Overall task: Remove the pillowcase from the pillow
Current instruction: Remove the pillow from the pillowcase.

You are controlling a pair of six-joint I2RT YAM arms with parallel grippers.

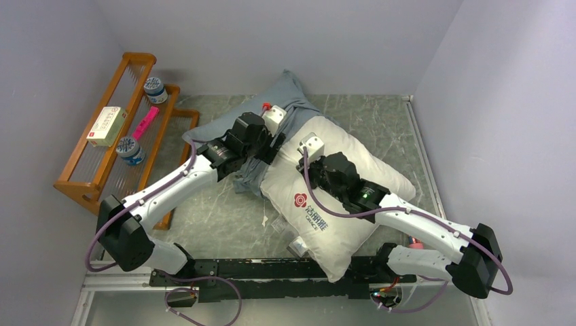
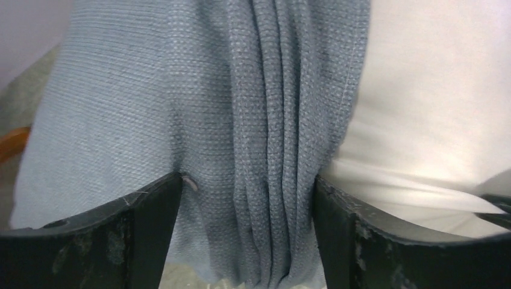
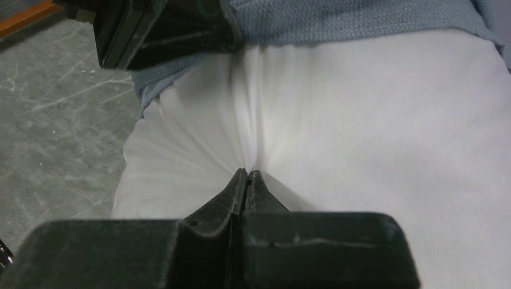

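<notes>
The grey marbled tabletop [image 1: 224, 224] is carrying the pillow [image 1: 339, 204], which is lying slantwise across its middle, logo end nearest the arm bases. The pillowcase [image 1: 289, 92], plain grey-blue face showing, is bunching over the pillow's far end, with most of the white body already lying bare. Both are looking soft, light and limp. The cloth is likely to slide rather than lift, and the gathered folds at the case's near edge are offering the best hold. At the left, a wooden rack [image 1: 81, 183] is holding a flat box [image 1: 107, 125], one lidded jar [image 1: 155, 89], a second jar [image 1: 129, 149] and a pink item [image 1: 145, 123]. The left hand [image 2: 244, 180] is straddling those gathered folds, its jaws standing wide with nothing clamped. The right hand [image 3: 248, 174] is pinching a pucker of the pillow's white cover between closed fingertips, seemingly anchoring it so the case can be drawn off toward the far wall.
</notes>
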